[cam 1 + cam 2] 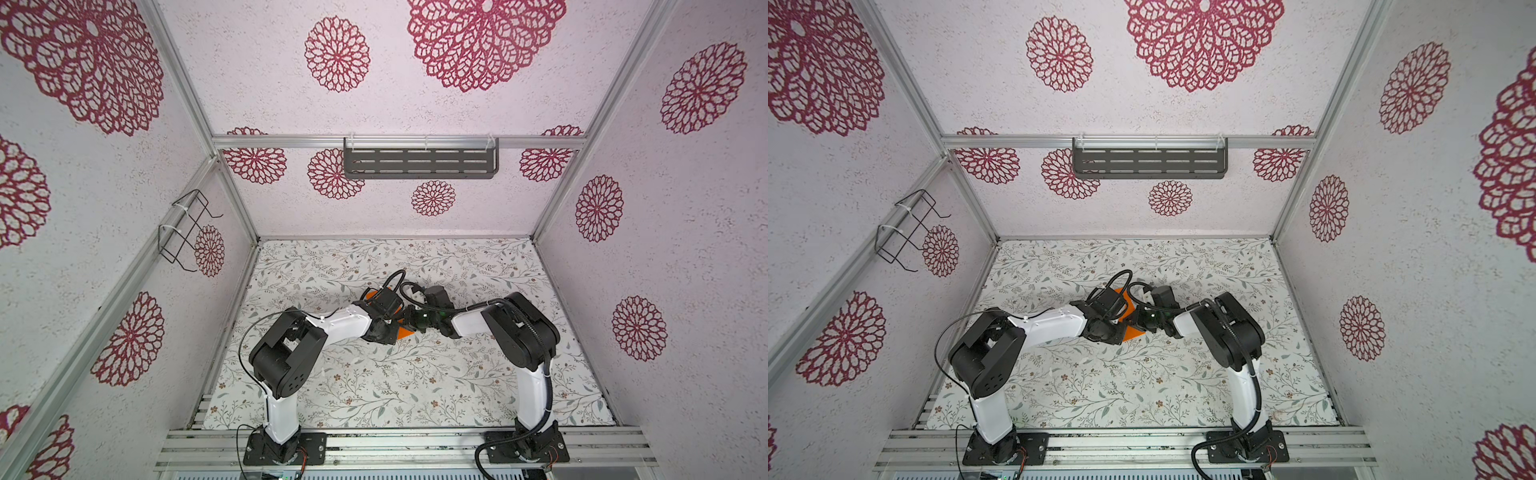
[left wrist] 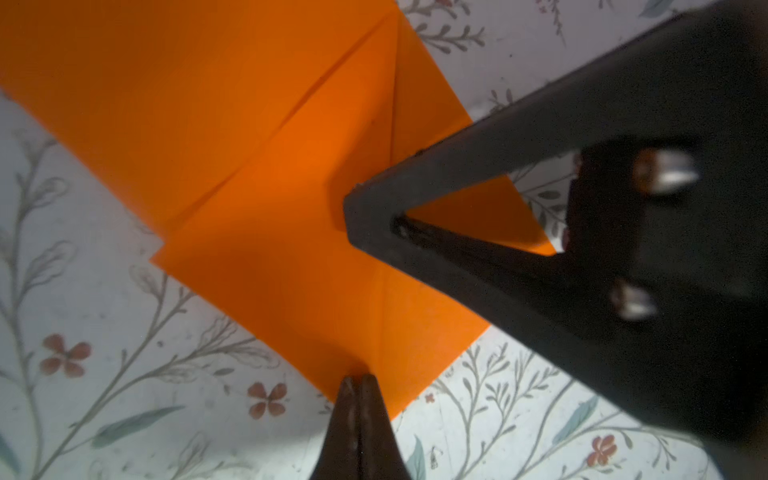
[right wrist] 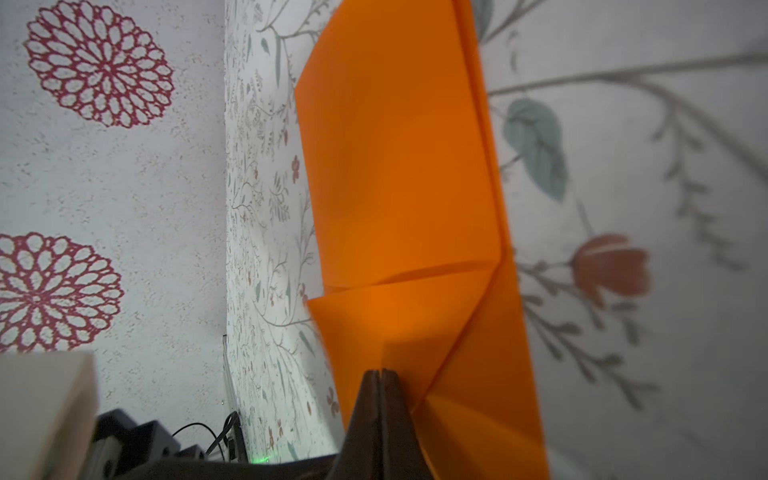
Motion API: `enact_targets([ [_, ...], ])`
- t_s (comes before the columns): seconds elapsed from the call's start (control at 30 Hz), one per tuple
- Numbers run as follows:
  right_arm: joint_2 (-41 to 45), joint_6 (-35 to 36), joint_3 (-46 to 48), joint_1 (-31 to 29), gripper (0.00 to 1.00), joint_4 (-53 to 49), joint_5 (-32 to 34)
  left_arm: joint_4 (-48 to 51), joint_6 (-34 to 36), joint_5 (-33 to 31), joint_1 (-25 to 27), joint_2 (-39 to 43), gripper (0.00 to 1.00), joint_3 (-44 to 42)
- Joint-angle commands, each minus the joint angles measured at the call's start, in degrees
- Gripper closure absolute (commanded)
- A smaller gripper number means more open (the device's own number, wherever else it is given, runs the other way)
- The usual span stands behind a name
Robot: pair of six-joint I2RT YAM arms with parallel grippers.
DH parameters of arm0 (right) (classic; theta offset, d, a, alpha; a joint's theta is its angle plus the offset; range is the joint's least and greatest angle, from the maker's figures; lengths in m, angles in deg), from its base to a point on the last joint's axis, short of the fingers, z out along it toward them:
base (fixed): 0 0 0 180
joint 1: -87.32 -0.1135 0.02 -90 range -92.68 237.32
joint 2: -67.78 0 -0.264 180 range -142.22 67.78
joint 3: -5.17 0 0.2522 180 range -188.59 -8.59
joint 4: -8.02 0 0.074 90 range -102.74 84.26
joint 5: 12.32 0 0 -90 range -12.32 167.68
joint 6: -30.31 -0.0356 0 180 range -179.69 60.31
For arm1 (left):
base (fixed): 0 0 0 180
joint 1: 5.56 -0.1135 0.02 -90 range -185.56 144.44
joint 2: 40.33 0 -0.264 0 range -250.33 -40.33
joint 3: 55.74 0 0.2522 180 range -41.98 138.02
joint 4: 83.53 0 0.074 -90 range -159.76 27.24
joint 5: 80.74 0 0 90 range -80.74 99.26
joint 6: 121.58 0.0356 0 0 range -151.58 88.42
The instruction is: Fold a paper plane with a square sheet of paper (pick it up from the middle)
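The left gripper (image 2: 357, 384), clenched empty, pins an edge of the square sheet of paper (image 2: 249, 166); the right gripper (image 2: 352, 218), also clenched, presses its folded flap. The sheet lies near the middle of the bench (image 1: 374, 395). A sharp crease probably needs firm, slow pressure.

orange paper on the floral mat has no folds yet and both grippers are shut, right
Not quite: the orange paper is already folded; the left wrist view shows creases and an overlapping flap. It does lie on the floral mat, and the left gripper and right gripper are both shut.
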Motion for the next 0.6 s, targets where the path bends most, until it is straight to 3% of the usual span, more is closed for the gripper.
enact_targets([
  [0.0,-1.1,-0.6,-1.5,0.4,0.99,-1.7,1.2,2.0,0.8,1.5,-0.2,-1.7,1.00,-1.3],
  [0.57,-2.8,-3.0,-1.0,0.5,0.99,-4.2,2.7,4.3,1.9,2.6,1.8,0.6,0.99,-0.5],
])
